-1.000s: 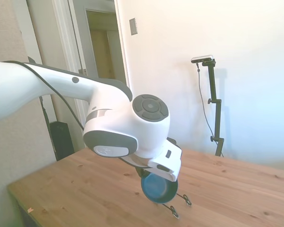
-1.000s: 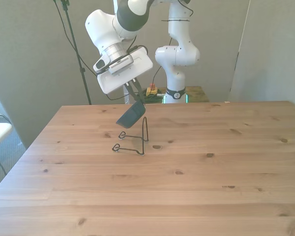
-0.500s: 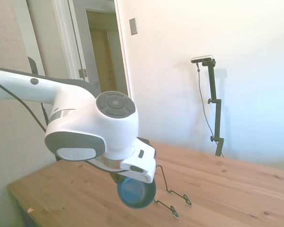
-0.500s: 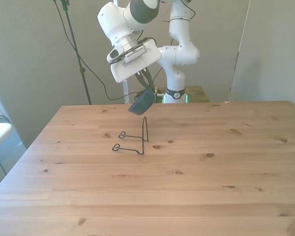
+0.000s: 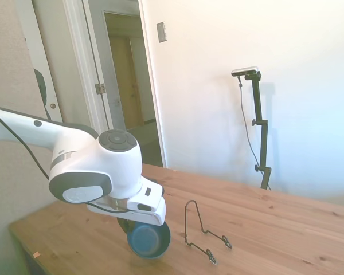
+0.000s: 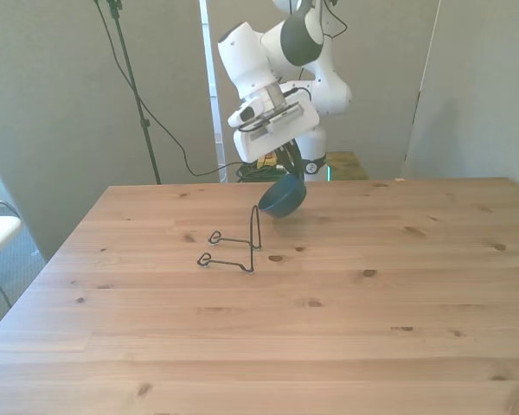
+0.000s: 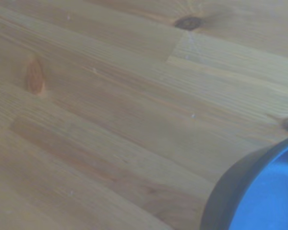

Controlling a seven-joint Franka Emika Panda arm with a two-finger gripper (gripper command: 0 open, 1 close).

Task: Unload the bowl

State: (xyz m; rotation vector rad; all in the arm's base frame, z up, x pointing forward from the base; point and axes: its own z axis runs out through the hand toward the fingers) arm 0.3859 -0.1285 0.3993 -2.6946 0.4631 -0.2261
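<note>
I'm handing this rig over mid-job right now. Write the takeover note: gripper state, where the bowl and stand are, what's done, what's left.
Gripper: shut on the bowl's rim, carrying it tilted.
Bowl: dark blue, off the wire stand. In the front view it hangs just past the stand's upright, toward that view's right. Whether it touches the table cannot be told from these views.
Wire stand: empty, upright on the table, clear of the bowl.
Done: bowl lifted out of the stand and moved aside.
Left: lower the bowl onto bare wood away from the stand, open, and withdraw.
</note>
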